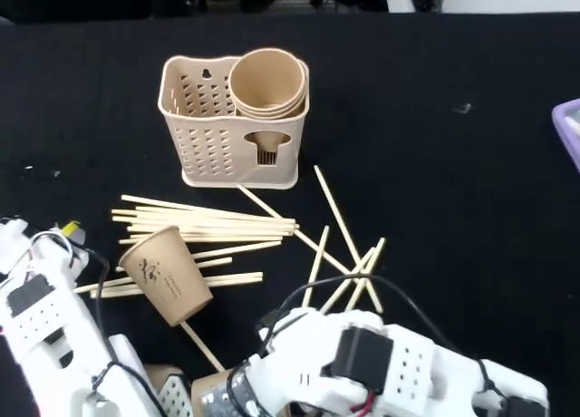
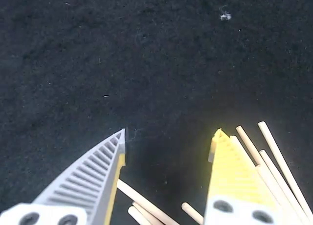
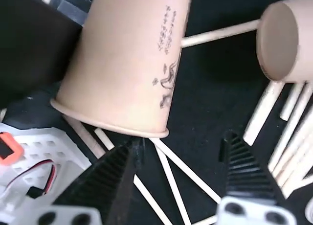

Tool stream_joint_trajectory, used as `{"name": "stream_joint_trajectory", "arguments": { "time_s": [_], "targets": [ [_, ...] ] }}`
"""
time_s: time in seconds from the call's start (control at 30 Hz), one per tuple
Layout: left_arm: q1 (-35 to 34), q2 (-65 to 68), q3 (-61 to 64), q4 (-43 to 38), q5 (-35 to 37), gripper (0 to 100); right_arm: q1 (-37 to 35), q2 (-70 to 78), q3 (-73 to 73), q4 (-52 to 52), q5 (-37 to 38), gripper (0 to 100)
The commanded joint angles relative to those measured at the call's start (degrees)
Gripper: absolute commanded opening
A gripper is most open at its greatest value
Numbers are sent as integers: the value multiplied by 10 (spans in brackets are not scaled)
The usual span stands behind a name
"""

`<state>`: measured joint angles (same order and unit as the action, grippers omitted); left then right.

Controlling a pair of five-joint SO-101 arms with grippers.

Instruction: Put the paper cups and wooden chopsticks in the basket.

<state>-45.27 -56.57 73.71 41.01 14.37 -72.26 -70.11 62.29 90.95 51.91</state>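
Note:
A beige perforated basket (image 1: 204, 127) stands at the back with stacked paper cups (image 1: 268, 82) in one compartment. Wooden chopsticks (image 1: 208, 222) lie scattered in front of it. One paper cup (image 1: 168, 274) lies on its side across them, its base (image 3: 279, 39) facing my right gripper. A second paper cup (image 3: 127, 63) lies on its side just beyond my right gripper (image 3: 185, 139), which is open with the rim close to its fingertips. My left gripper (image 2: 169, 134) is open low over the black cloth, with chopstick ends (image 2: 274, 151) beside its yellow finger (image 2: 234, 176).
The left arm (image 1: 41, 313) sits at the front left and the right arm (image 1: 390, 367) at the front middle. A purple object (image 1: 569, 127) lies at the right edge. Black cloth covers the table, with open room on the right.

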Motion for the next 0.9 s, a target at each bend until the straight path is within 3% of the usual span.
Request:
{"name": "stream_joint_trajectory", "arguments": {
  "time_s": [0.0,0.3,0.43,0.53,0.67,0.87],
  "targets": [
    [-6,-10,-36,-12,7,277,-39,29,-27,6,25,249],
    [-6,-10,-38,-12,7,277,-67,94,-7,-27,25,248],
    [-6,-10,-38,-12,7,277,-76,65,-7,-48,-20,246],
    [-6,-10,-37,-12,7,277,-74,24,-7,-51,-34,181],
    [-6,-10,-37,-12,7,277,-71,-40,-8,-47,-36,10],
    [-6,-10,-36,-12,7,277,18,-91,-29,-26,-1,11]
  ]
}}
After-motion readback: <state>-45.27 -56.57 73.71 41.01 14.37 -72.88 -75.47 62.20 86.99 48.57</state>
